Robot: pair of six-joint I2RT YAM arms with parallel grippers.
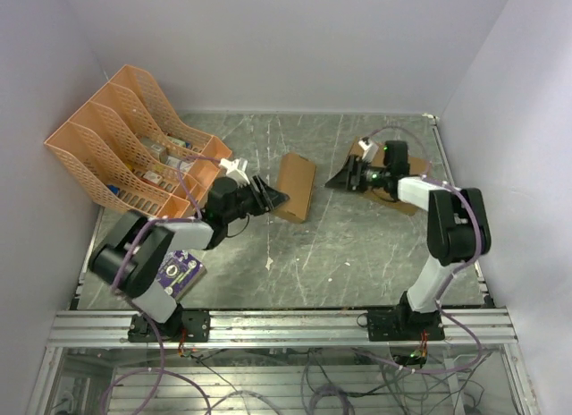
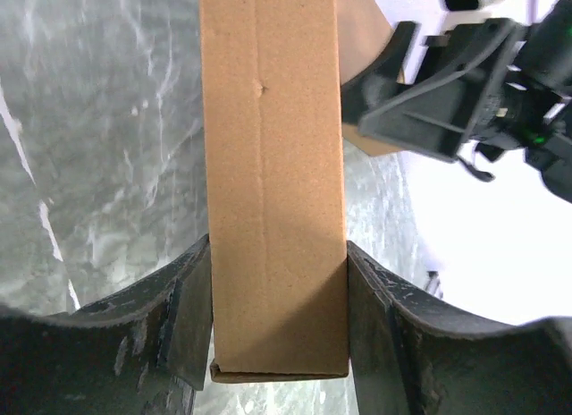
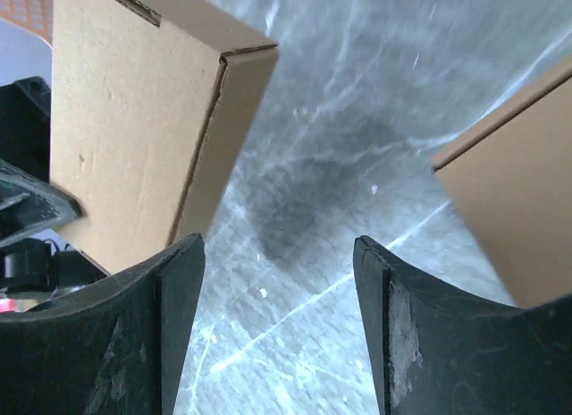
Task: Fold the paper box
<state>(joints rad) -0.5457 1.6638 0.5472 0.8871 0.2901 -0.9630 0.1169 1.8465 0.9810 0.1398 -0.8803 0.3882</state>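
Both fingers of left gripper (image 2: 277, 254) sit flush against the long sides of the paper box (image 2: 273, 147) at its near end, so we read that as gripped. Box is mid-table (image 1: 357, 245), between the arms. right gripper (image 3: 279, 245) is spread wide with nothing in it, near the box without touching it, and the wider cardboard box (image 3: 514, 209) is close by.

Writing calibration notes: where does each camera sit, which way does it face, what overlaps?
Top external: above and behind the robot, looking down on the table; left arm and right arm show.
Left wrist: looks along the paper box between left end effector fingers.
Right wrist: looks down at the table past open right end effector fingers.
Shared: both wrist views show the paper box.
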